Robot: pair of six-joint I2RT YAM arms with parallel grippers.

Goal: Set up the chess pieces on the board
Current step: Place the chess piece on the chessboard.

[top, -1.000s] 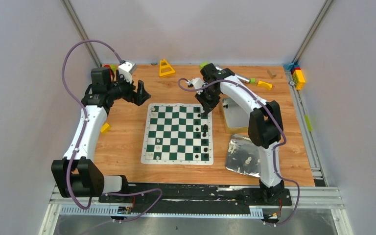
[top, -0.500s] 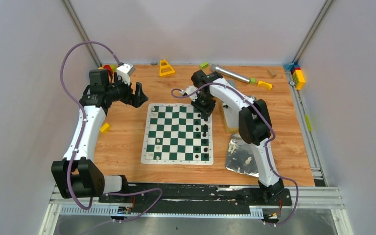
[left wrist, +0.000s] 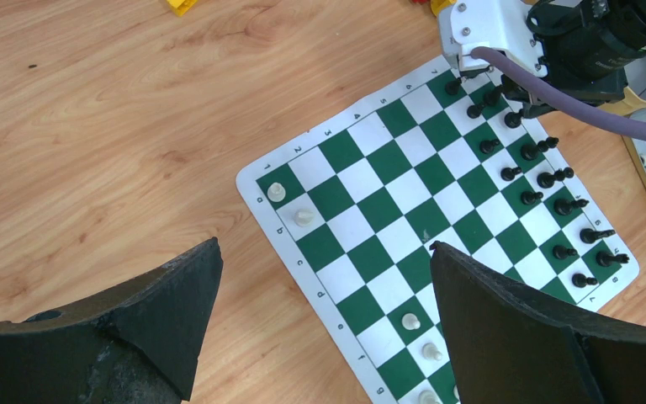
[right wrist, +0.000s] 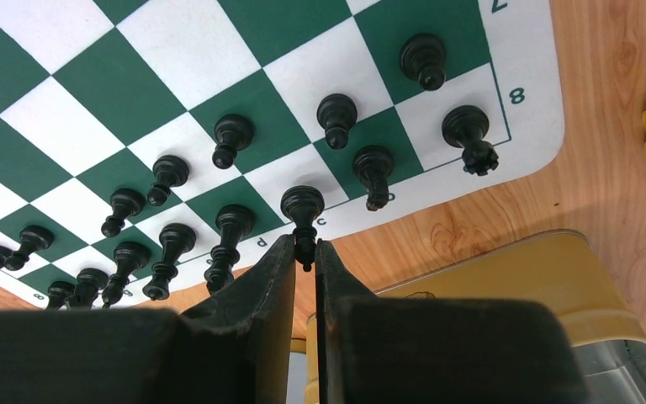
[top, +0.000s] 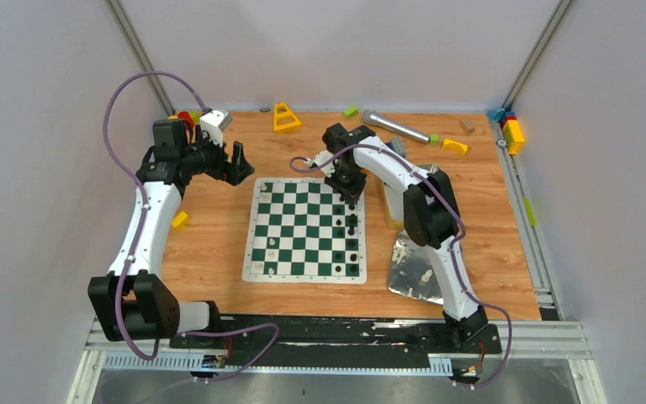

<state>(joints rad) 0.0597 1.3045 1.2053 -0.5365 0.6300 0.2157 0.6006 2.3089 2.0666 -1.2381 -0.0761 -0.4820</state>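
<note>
The board (top: pixel 303 279) lies mid-table, with black chess pieces (top: pixel 352 227) in its two right columns and a few white ones (top: pixel 271 244) at the left. My right gripper (top: pixel 349 187) is at the board's far right corner. In the right wrist view it (right wrist: pixel 304 246) is shut on the top of a black piece (right wrist: pixel 303 204), whose base is over the board's edge by the letter c, beside the other black pieces (right wrist: pixel 234 135). My left gripper (top: pixel 240 164) hovers off the far left corner. It (left wrist: pixel 324 246) is open and empty above the table.
A silver tin (top: pixel 397 192) stands just right of the board and shows yellow-walled in the right wrist view (right wrist: pixel 505 286). A crumpled foil tray (top: pixel 408 252) with white pieces lies nearer. Toy blocks (top: pixel 286 116), a silver cylinder (top: pixel 395 126) and a yellow block (top: pixel 181 220) lie around.
My right gripper has come down at the board's far right corner. My left arm has hardly moved.
</note>
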